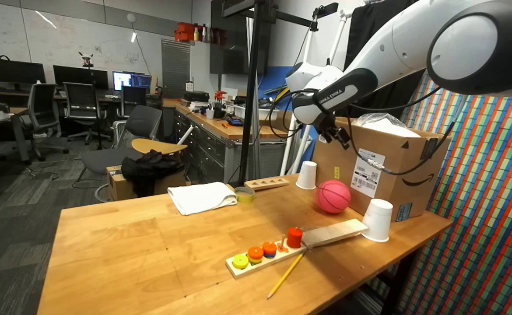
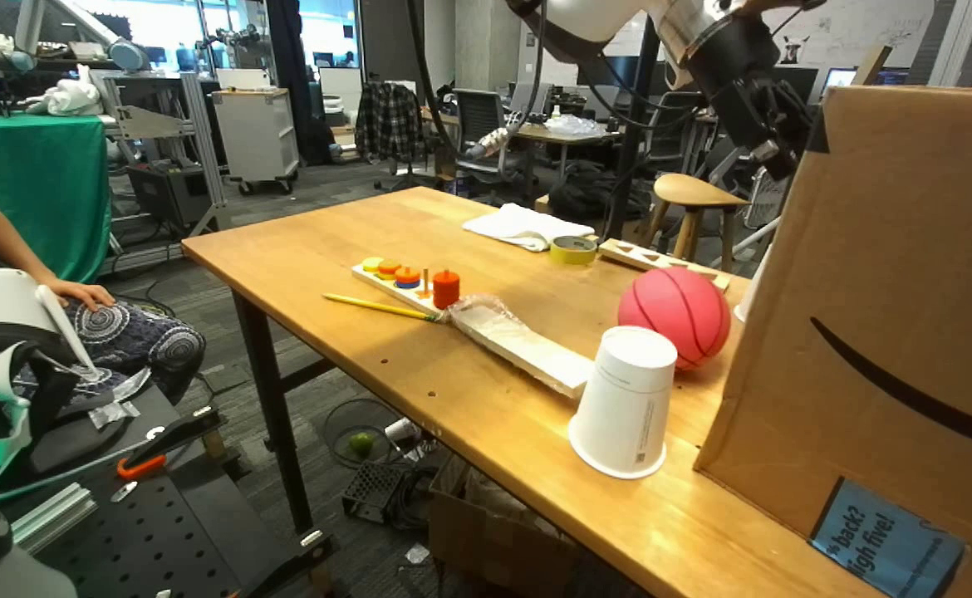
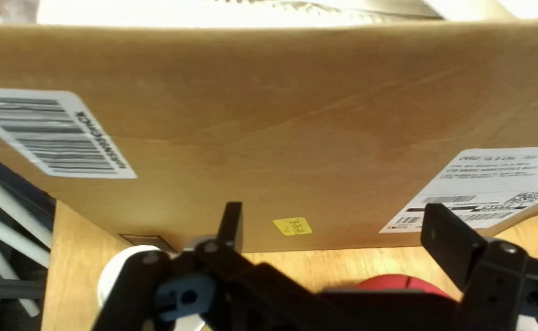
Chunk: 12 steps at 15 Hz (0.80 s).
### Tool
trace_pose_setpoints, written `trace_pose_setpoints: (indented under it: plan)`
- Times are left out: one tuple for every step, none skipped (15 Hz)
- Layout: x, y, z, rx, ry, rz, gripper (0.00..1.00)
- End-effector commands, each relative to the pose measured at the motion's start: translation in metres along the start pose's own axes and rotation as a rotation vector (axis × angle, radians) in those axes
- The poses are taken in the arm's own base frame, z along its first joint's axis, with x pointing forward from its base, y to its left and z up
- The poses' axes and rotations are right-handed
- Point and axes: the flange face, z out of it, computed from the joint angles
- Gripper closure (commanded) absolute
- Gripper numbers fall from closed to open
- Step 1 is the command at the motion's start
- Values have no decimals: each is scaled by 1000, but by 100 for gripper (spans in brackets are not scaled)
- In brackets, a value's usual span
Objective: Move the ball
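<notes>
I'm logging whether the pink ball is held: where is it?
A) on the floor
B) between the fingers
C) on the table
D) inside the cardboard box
C: in both exterior views the pink ball rests on the wooden table, and the wrist view shows the fingers apart.

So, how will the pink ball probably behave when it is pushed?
The pink ball would likely roll, being round on a flat table. Patterned like a basketball, it may be hollow and light for its size. The cardboard box beside it would probably block that side.

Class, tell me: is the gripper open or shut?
Open: the wrist view shows the gripper with fingers wide apart, the box visible between.
</notes>
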Motion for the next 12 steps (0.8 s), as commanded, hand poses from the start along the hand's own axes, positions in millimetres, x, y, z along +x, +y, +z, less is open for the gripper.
trace_pose_setpoints:
  plan:
    - [1,-21,-36,-39,3,52,0]
    - [8,-27,-43,-15,69,60,0]
    - [21,-34,-50,20,134,77,0]
    - [34,-40,-56,54,185,82,0]
    - [50,-49,-63,96,235,70,0]
    - [63,-57,-70,130,289,67,0]
    - [79,-63,-77,162,344,66,0]
    - [93,-70,-87,185,405,59,0]
    - [106,-74,-95,209,466,57,0]
    - [117,-77,-104,221,529,50,0]
    - [128,-80,-113,231,592,43,0]
    - [138,-83,-122,243,654,33,0]
